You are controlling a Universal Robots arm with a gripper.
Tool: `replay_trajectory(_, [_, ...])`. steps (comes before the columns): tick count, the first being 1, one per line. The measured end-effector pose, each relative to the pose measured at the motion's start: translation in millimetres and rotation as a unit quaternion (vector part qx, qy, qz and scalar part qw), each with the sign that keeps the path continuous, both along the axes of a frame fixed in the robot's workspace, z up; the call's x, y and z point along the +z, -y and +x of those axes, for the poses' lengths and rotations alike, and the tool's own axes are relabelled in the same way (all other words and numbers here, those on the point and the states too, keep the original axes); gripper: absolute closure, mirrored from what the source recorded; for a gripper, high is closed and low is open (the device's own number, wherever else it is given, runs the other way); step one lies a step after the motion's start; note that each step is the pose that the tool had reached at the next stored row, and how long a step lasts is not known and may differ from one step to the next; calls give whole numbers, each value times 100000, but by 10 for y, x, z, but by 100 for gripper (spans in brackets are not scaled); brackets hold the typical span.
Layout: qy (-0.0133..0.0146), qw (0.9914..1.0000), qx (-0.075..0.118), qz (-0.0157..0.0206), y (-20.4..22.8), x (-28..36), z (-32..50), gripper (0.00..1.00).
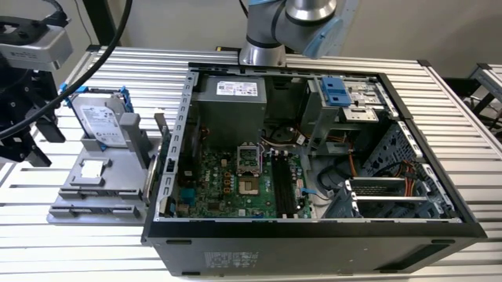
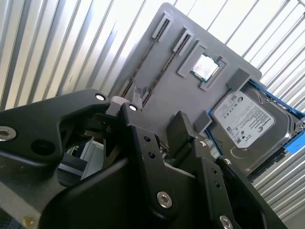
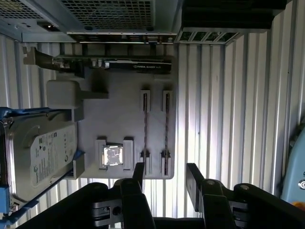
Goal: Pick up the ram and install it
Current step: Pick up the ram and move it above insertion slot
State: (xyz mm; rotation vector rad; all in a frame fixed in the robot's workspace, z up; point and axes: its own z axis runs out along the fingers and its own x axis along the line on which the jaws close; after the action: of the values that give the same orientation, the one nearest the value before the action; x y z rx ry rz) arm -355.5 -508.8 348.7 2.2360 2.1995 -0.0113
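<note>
While the gripper [image 3: 166,180] hangs above one end of the grey tray [image 3: 119,109], we find its two black fingers [image 3: 193,179] spread apart with nothing between them.

1. Location of the ram. We see the ram [image 3: 166,126] standing on edge in a narrow holder of the tray, in the holder nearest the tray's long edge. In the first wrist view its line runs toward the gap between the fingers. The fingers are apart from it.
2. Neighbouring parts. A second thin stick [image 3: 145,126] stands in a parallel holder just beside the ram. A processor chip [image 3: 113,155] lies in a square seat on that stick's far side. A hard drive [image 3: 40,152] in a blue bracket stands in the tray beyond the chip. A long dark expansion card [image 3: 114,64] stands along the tray edge nearest the computer case [image 1: 314,235].
3. Destination area. In the exterior view, we see the open case lying on the slatted metal table [image 1: 462,106], with the tray just beside it on the exterior view's left. The motherboard [image 1: 227,182] lies flat in the case, and its long black slots [image 1: 284,185] run side by side near its middle.
</note>
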Motion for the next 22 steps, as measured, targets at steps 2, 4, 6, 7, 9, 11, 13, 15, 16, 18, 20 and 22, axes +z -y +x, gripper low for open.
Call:
replay_trajectory(2, [2,100000,1,2,12,-26,0,0])
replay_trajectory(4, [1,100000,3,-1,27,-52,0,0])
replay_trajectory(6, [1,100000,0,0,41,-79,0,0])
replay_trajectory(7, [2,100000,1,3,49,-92,0,0])
replay_trajectory(9, [0,100000,2,0,62,-117,1,0])
replay_trajectory(11, [0,100000,1,1,72,-143,1,0])
replay_trajectory(13, [4,100000,-4,3,76,-167,0,0])
replay_trajectory(15, [-1,100000,2,-2,78,-191,1,0])
replay_trajectory(16, [1,100000,0,1,78,-205,1,0])
replay_trajectory(18, [2,100000,0,1,78,-229,1,0])
replay_trajectory(20, [4,100000,1,5,79,-256,2,0])
replay_trajectory(22, [3,100000,2,2,80,-282,3,0])
